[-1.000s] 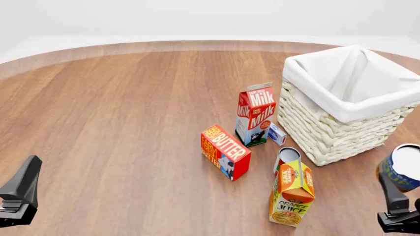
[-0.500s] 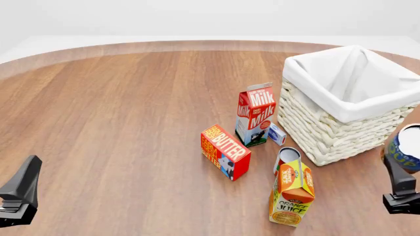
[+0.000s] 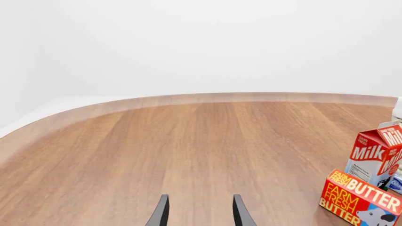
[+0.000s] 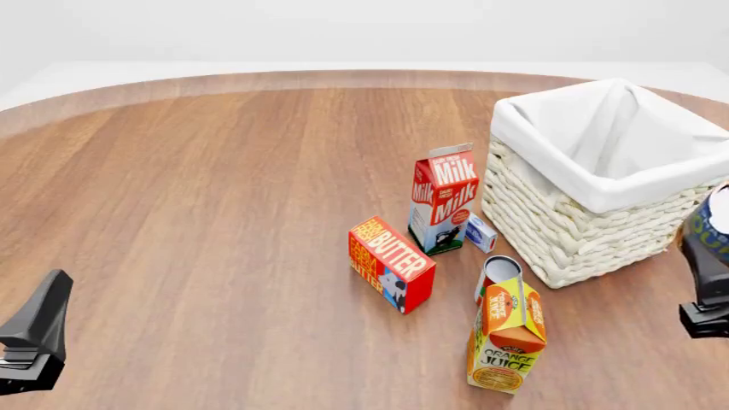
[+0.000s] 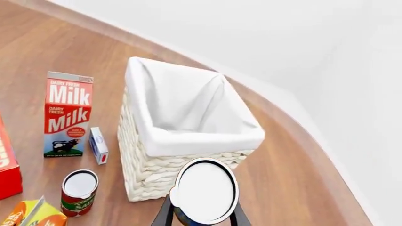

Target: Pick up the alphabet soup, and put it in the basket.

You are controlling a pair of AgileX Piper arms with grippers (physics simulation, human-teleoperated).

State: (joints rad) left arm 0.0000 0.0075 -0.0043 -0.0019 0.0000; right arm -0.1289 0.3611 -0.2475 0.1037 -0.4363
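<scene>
The alphabet soup can (image 5: 204, 192), blue label and pale silver top, is held upright between the fingers of my right gripper (image 5: 201, 214). In the front view the can (image 4: 715, 224) shows only at the right edge, above the table beside the basket's near right side, with the gripper (image 4: 708, 273) under it. The white woven basket (image 4: 592, 218) with its white cloth liner (image 5: 188, 101) stands at the right, its inside bare. My left gripper (image 3: 197, 212) is open and empty, low at the front left (image 4: 34, 333).
A milk carton (image 4: 442, 198), a small blue-and-white box (image 4: 480, 232), a red butter box (image 4: 390, 263), a red-and-white can (image 4: 498, 275) and an orange juice carton (image 4: 507, 335) stand left of and in front of the basket.
My right gripper has lifted the soup can upward and a little to the right, so it now shows only at the frame's right edge. The left arm has not moved.
</scene>
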